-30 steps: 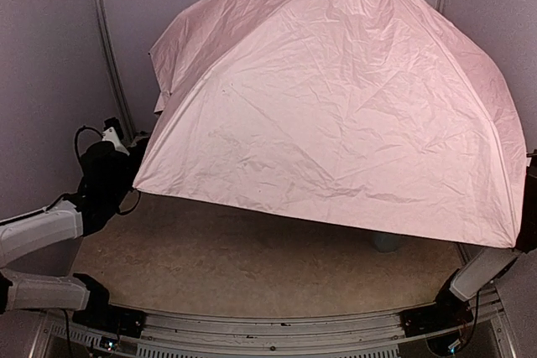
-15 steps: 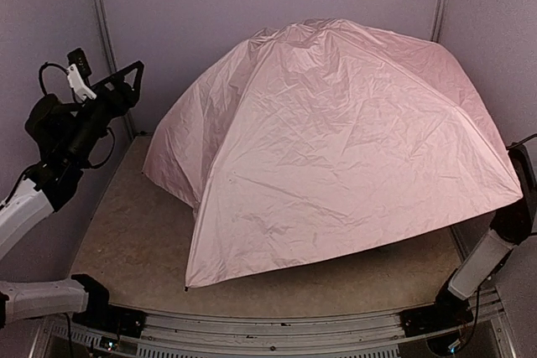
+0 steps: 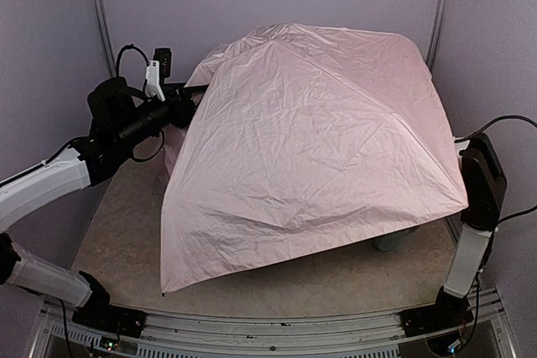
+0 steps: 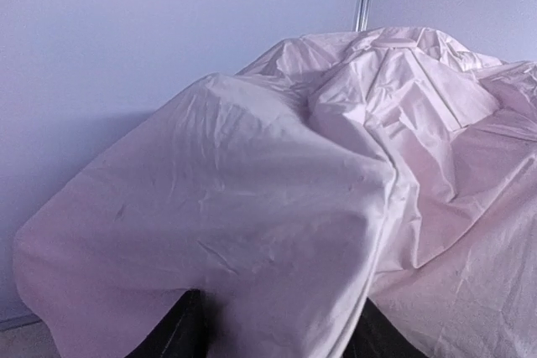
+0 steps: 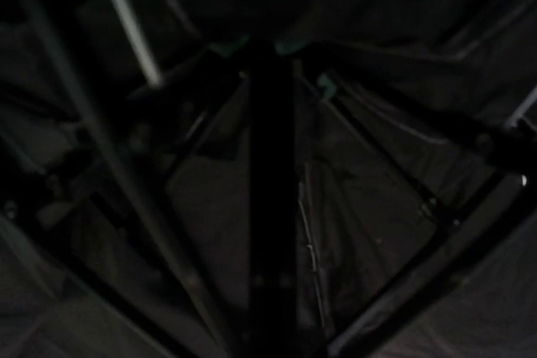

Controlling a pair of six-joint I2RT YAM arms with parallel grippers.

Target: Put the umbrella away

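Umbrella [image 3: 310, 148]: open, canopy [image 3: 352, 106] over tabletop's [image 3: 126, 232] middle and right.
Left claw [image 3: 183, 106]: apart, fabric between its fingers.
Right claw: hidden under canopy; cannot tell.
Change: left claw, earlier lower, now meets canopy.

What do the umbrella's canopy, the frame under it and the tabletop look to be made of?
Umbrella canopy: thin synthetic fabric, pale pink and matte, judging by its fine creases and soft draping. Ribs and shaft beneath: probably metal, being thin straight rods with a dull glint, though the view is dark. Tabletop: mottled tan and matte, perhaps cork or laminate; the look leaves it open.
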